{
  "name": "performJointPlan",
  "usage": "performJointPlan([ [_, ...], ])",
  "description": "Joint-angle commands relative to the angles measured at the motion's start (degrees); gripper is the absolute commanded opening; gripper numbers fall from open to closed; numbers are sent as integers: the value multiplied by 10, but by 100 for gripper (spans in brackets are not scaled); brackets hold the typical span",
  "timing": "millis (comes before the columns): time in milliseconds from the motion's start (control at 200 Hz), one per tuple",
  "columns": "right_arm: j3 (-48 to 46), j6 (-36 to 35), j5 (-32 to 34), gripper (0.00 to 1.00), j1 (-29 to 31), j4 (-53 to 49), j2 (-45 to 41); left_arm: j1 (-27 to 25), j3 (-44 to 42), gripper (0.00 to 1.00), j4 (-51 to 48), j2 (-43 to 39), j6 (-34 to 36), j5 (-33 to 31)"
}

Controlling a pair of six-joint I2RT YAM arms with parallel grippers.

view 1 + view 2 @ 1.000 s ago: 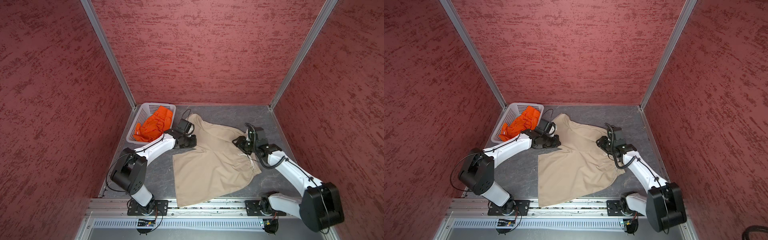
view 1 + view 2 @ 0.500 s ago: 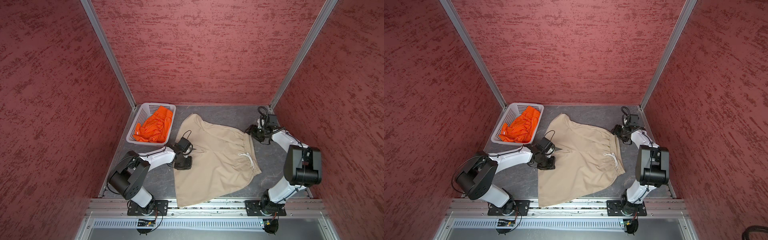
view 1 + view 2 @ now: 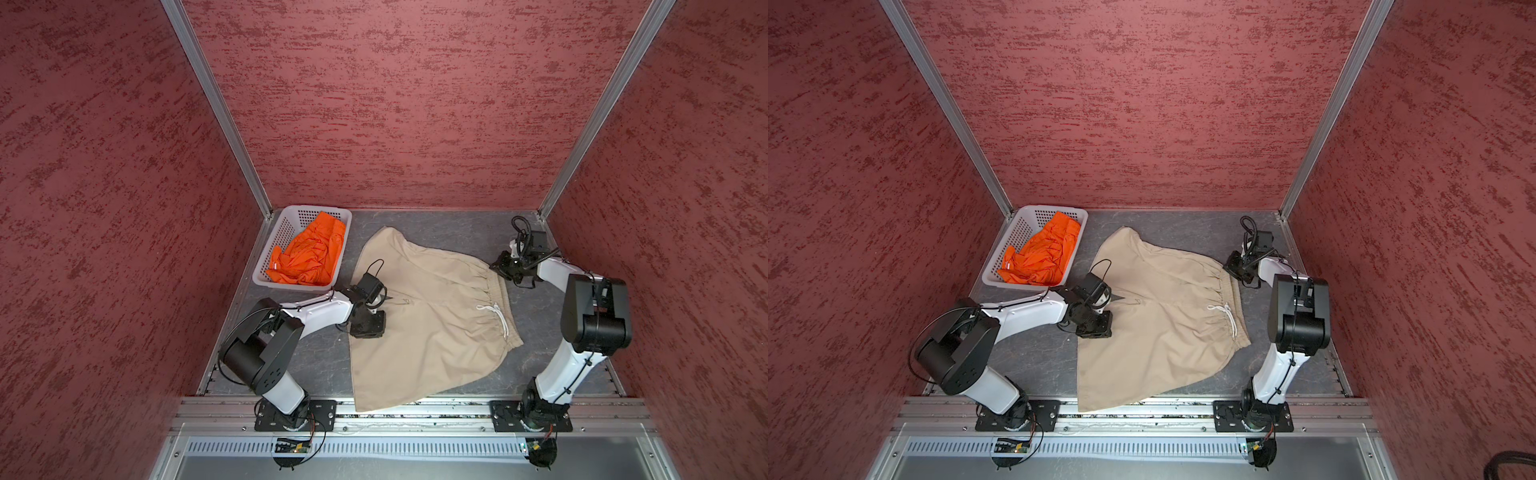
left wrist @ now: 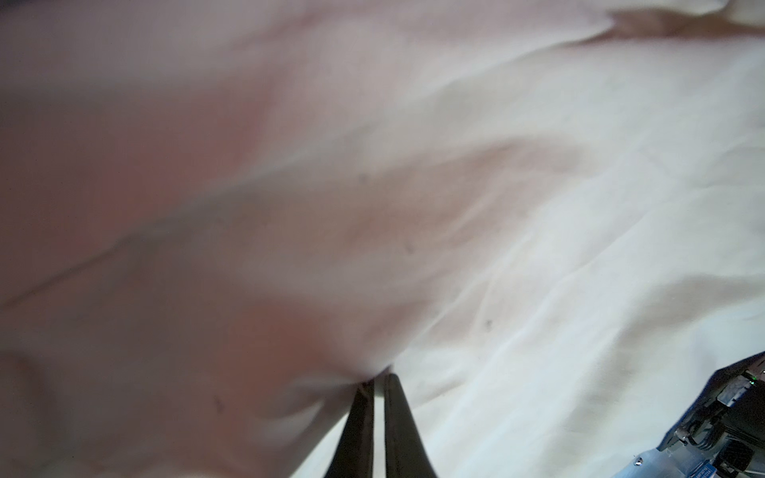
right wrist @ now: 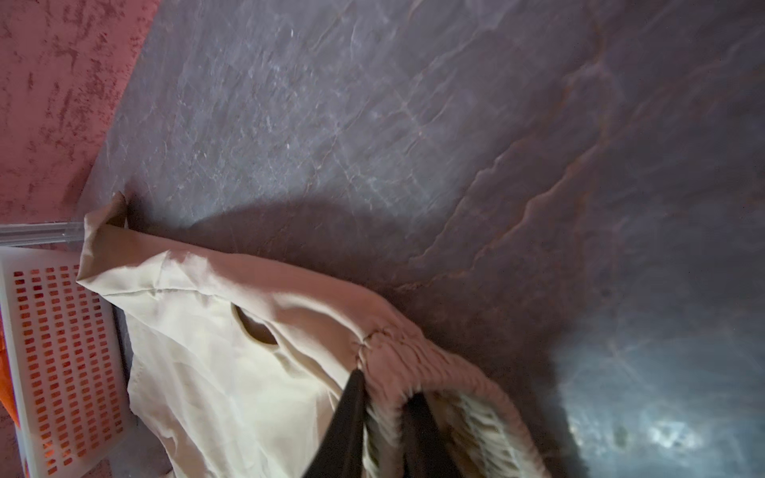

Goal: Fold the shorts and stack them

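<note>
The beige shorts (image 3: 432, 320) lie spread on the grey table in both top views, with the gathered waistband and white drawstring (image 3: 496, 316) to the right and the legs to the left. My left gripper (image 3: 371, 328) rests on their left edge between the two legs. In the left wrist view its fingertips (image 4: 393, 385) are pinched on a fold of the beige cloth (image 4: 538, 207). My right gripper (image 3: 500, 268) is shut on the far corner of the waistband (image 5: 397, 343). The orange shorts (image 3: 311, 253) lie crumpled in the basket.
A white perforated basket (image 3: 286, 216) stands at the far left corner, close to the far leg of the beige shorts. The near leg's hem (image 3: 382, 403) hangs over the metal rail at the front. Red walls close in three sides.
My right gripper swung from the middle of the waistband to its far corner and shut on it. My left gripper slid from the far leg toward me, to the edge between the legs.
</note>
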Motion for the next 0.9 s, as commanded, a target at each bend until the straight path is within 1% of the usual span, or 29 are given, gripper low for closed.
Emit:
performJointPlan([
  [0,-28,97,-4,11,-47,110,-15,2,-27,9,-11,27,0,-30],
  [105,-59,164,-26,10,-81,177,-5,1,-42,9,-7,25,-3,-31],
  [205,-50,181,-43,11,-85,189,30,1,-49,9,-3,27,-3,-32],
  [296,-44,197,-49,15,-85,196,53,1,-46,9,-1,30,-2,-31],
  [336,-43,201,-47,21,-85,199,55,2,-45,9,-3,30,-2,-30],
  [391,-41,200,-47,35,-85,195,50,1,-39,11,-5,25,-4,-27],
  [421,-38,195,-43,43,-85,188,43,2,-33,15,-8,20,-5,-27],
  [451,-37,187,-38,48,-85,176,33,2,-26,21,-13,15,-6,-27],
  [476,-34,179,-32,50,-85,165,24,1,-18,26,-17,10,-6,-27],
  [521,-32,161,-19,53,-85,140,2,1,-3,30,-28,-1,-6,-27],
  [606,-37,126,10,54,-84,95,-53,6,36,35,-45,-23,-8,-21],
  [696,-53,96,45,54,-76,53,-122,23,72,36,-38,-38,-19,-5],
  [736,-69,88,51,53,-67,42,-153,33,84,36,-26,-40,-26,3],
  [812,-92,77,57,51,-34,24,-203,53,112,34,-1,-30,-35,12],
  [892,-120,72,55,47,19,20,-241,68,154,30,10,4,-32,7],
])
